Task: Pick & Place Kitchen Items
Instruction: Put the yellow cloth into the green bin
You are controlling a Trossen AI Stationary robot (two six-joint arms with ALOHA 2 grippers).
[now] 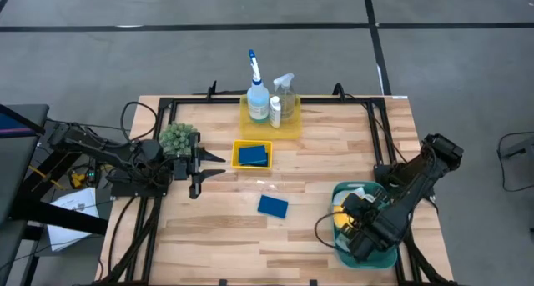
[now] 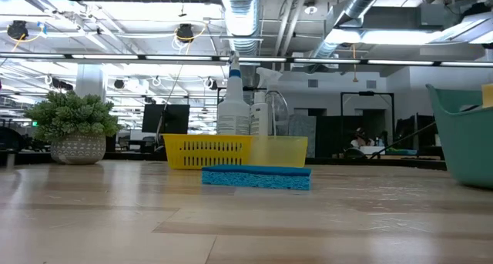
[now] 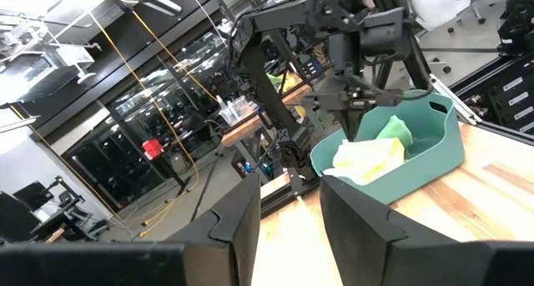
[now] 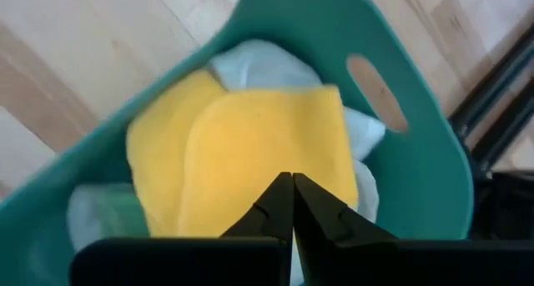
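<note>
My right gripper [image 4: 292, 186] is shut, pointing down over a yellow cloth [image 4: 259, 144] that lies on white and green cloths in the teal bin [image 4: 417, 165] at the table's near right [image 1: 344, 213]. My left gripper [image 1: 213, 168] is open and empty at the table's left, beside the plant [image 1: 178, 138], with its fingers pointing toward the right edge [image 3: 288, 198]. A blue sponge [image 1: 273, 206] lies flat on the table's middle and also shows in the low view [image 2: 256, 177]. Another blue sponge [image 1: 252, 155] lies in a small yellow tray. Spray bottles [image 1: 271, 98] stand in the far yellow tray [image 1: 292, 126]. My right gripper's shut fingertips [image 4: 279, 204] stand over the middle of the yellow cloth, coming from above. I cannot tell whether they touch it; the cloth lies flat in the bin.
The teal bin [image 1: 380, 254] sits near the table's front right corner. A black frame [image 1: 367, 111] runs around the table's far and side edges. Bare wood lies at the near left [image 1: 217, 244] and between the loose sponge and the bin.
</note>
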